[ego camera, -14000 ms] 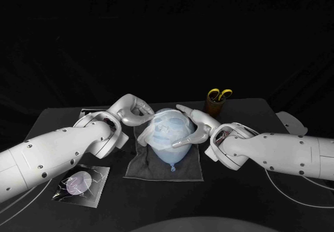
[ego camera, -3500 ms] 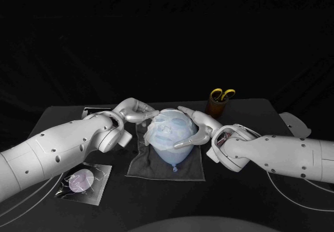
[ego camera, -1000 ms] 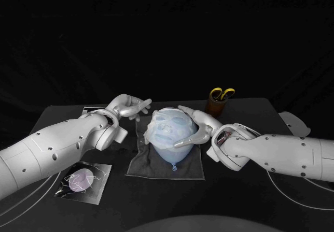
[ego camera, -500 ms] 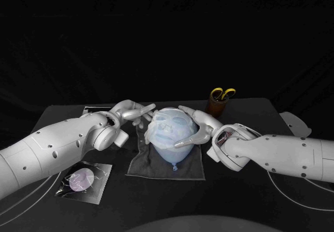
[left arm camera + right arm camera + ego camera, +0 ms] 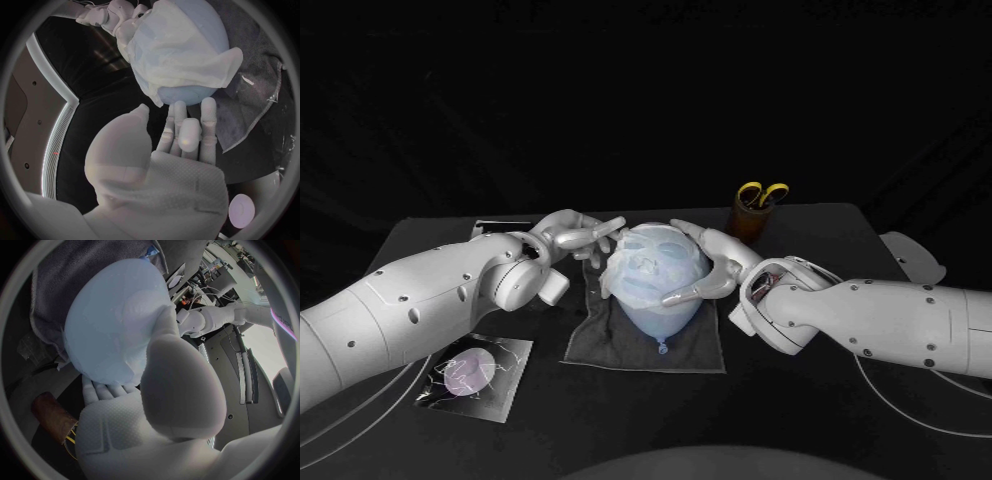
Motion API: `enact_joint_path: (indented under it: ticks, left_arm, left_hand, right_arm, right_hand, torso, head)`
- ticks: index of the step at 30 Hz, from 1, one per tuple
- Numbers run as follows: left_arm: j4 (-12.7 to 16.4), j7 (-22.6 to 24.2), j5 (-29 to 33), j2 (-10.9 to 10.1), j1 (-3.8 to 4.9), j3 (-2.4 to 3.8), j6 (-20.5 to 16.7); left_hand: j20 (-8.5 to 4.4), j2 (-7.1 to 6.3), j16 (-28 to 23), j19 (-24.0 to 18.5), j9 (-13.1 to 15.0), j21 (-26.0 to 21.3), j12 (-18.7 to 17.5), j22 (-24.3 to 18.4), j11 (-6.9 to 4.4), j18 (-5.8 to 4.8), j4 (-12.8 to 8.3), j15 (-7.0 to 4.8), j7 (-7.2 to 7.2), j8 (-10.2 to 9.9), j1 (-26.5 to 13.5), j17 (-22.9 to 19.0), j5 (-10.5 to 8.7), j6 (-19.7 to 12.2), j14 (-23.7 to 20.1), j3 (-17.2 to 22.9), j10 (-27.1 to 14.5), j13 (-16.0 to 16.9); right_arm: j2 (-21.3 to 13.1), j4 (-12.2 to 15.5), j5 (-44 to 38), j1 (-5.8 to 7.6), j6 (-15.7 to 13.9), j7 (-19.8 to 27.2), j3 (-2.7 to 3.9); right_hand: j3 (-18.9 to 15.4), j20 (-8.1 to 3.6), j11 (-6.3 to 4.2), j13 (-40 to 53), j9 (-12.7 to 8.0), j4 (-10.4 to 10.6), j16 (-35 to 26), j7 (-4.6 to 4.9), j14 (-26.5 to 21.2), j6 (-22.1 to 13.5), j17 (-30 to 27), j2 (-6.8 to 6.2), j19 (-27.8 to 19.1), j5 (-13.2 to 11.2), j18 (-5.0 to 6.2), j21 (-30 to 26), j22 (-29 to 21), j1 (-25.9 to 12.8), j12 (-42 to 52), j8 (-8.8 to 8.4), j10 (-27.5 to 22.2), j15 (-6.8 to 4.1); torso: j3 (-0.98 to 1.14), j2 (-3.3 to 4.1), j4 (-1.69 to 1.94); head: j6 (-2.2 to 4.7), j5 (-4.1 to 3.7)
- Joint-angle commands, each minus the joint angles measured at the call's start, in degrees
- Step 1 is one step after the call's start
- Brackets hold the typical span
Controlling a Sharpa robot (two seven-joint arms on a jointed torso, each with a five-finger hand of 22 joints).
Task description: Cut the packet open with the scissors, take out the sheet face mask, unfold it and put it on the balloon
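Observation:
The pale blue balloon (image 5: 652, 312) lies on a grey cloth (image 5: 603, 345) mid-table, with the white sheet mask (image 5: 646, 262) draped over its upper half. My right hand (image 5: 705, 262) cups the balloon's right side, fingers over the top and thumb against the lower cheek; the right wrist view shows the thumb (image 5: 164, 335) pressing on the masked balloon (image 5: 112, 335). My left hand (image 5: 578, 238) hovers with fingers spread just left of the balloon. In the left wrist view its fingers (image 5: 187, 125) reach toward the mask (image 5: 178, 55) with a small gap between them. The yellow-handled scissors (image 5: 762, 193) stand in a brown cup.
The cut-open black and silver packet (image 5: 470, 372) lies at the front left of the table. The brown cup (image 5: 749, 222) stands behind my right hand, close to its fingers. A mask edge (image 5: 225, 62) hangs loose toward the cloth (image 5: 250, 100).
My left hand, lifted away from the balloon a second ago, has come back down and closer to its left side. The right hand and balloon have stayed put.

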Motion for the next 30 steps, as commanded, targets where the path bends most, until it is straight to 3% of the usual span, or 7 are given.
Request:
enact_joint_path:
  ticks: [1,2,7,10,23,27,30]
  left_arm:
    - [0.28,0.45,2.87,0.25,0.04,0.04,1.66]
    - [0.32,0.48,2.93,0.26,0.04,0.04,1.71]
    - [0.6,1.0,3.22,0.38,0.04,0.04,1.61]
    - [0.78,1.62,3.07,0.48,0.04,0.05,0.93]
    - [1.41,2.09,2.48,0.94,0.03,0.06,0.81]
    - [1.55,2.37,2.46,0.99,0.03,0.06,0.47]
    - [1.5,2.68,2.79,1.02,0.02,0.06,-0.24]
  left_hand:
    - [-0.15,0.32,0.59,-0.3,-0.46,0.55,3.68,0.31,-0.23,0.83,0.01,-0.08,-0.13,0.66,1.09,1.74,-0.35,-0.27,1.18,-1.37,-0.23,1.98]
    - [-0.17,0.57,0.82,-0.34,-0.83,0.82,5.99,0.5,-0.38,0.83,-0.02,-0.21,-0.18,0.92,1.99,2.68,-0.35,-0.37,1.77,-2.29,-0.47,3.22]
    - [-0.21,0.48,1.27,-0.1,-1.88,1.52,9.35,1.21,-0.44,0.77,-0.05,-0.32,-0.15,1.2,5.34,5.05,-0.29,-0.81,3.23,-4.04,-1.26,4.98]
    - [-0.26,-0.55,1.41,0.8,-2.48,2.21,10.3,2.34,-0.71,0.59,-1.72,-0.5,-0.38,1.62,10.84,5.97,-0.31,-0.44,3.83,-4.2,-1.58,5.36]
    - [-0.44,-0.73,1.55,1.85,-4.26,3.13,11.38,3.7,-0.76,0.38,-2.97,-0.55,-0.42,1.67,18.22,7.11,-0.3,0.15,4.69,-4.65,-0.64,6.2]
    - [-0.51,-0.09,1.58,2.55,-4.51,3.54,11.69,4.46,-1.09,0.25,-3.26,-0.8,-0.9,2.35,19.98,8.15,-0.29,1.6,5.41,-4.27,0.16,6.82]
    - [-0.63,1.43,1.64,3.94,-4.47,4.28,12.46,5.89,-1.82,0.0,-4.01,-1.4,-1.94,3.62,22.51,11.2,-0.28,4.16,7.38,-2.84,2.42,8.62]
  right_arm:
    - [0.21,0.02,-0.08,-0.58,2.77,-1.6,-0.46]
    - [0.21,0.02,-0.08,-0.59,2.77,-1.6,-0.46]
    - [0.25,-0.01,-0.08,-0.6,2.77,-1.63,-0.46]
    - [0.3,-0.04,-0.08,-0.61,2.8,-1.65,-0.46]
    - [0.31,-0.04,-0.08,-0.64,2.83,-1.68,-0.46]
    - [0.27,-0.02,-0.08,-0.65,2.81,-1.71,-0.46]
    - [0.24,-0.02,-0.08,-0.65,2.8,-1.73,-0.46]
  right_hand:
    - [0.26,-0.06,0.13,0.1,0.05,-0.05,0.0,7.27,0.36,0.26,-0.06,-0.12,0.46,0.37,0.9,0.23,-0.05,0.43,0.27,0.22,0.45,-0.09]
    - [0.26,-0.06,0.13,0.1,0.05,-0.05,0.0,7.27,0.36,0.26,-0.06,-0.12,0.46,0.37,0.9,0.23,-0.05,0.43,0.27,0.22,0.45,-0.09]
    - [0.26,-0.06,0.13,0.1,0.05,-0.05,0.0,7.27,0.36,0.26,-0.06,-0.12,0.46,0.37,0.9,0.23,-0.05,0.43,0.27,0.22,0.45,-0.09]
    - [0.26,-0.06,0.13,0.1,0.05,-0.05,0.0,7.27,0.36,0.26,-0.06,-0.12,0.46,0.37,0.9,0.23,-0.05,0.43,0.27,0.22,0.45,-0.09]
    - [0.32,-0.06,0.13,0.08,0.08,-0.05,-0.01,7.44,0.34,0.32,-0.08,-0.11,0.45,0.37,0.9,0.23,-0.1,0.47,0.34,0.25,0.43,-0.09]
    - [0.37,-0.06,0.13,0.06,0.12,-0.05,0.0,7.56,0.35,0.37,-0.08,-0.09,0.46,0.38,0.91,0.23,-0.11,0.5,0.39,0.28,0.41,-0.09]
    - [0.37,-0.06,0.13,0.06,0.12,-0.05,0.0,7.56,0.35,0.37,-0.08,-0.09,0.46,0.38,0.91,0.23,-0.11,0.5,0.39,0.28,0.41,-0.09]
  torso:
    - [-0.03,-0.02,0.01]
    - [-0.04,-0.02,0.0]
    - [0.0,0.0,0.04]
    - [0.0,0.0,0.04]
    - [0.01,-0.01,0.01]
    - [0.0,-0.02,-0.01]
    - [0.0,-0.02,-0.01]
  head:
    - [-0.12,-0.01]
    - [-0.12,-0.01]
    - [-0.1,0.03]
    - [-0.11,0.04]
    - [-0.07,-0.07]
    - [-0.09,-0.12]
    - [-0.09,-0.13]
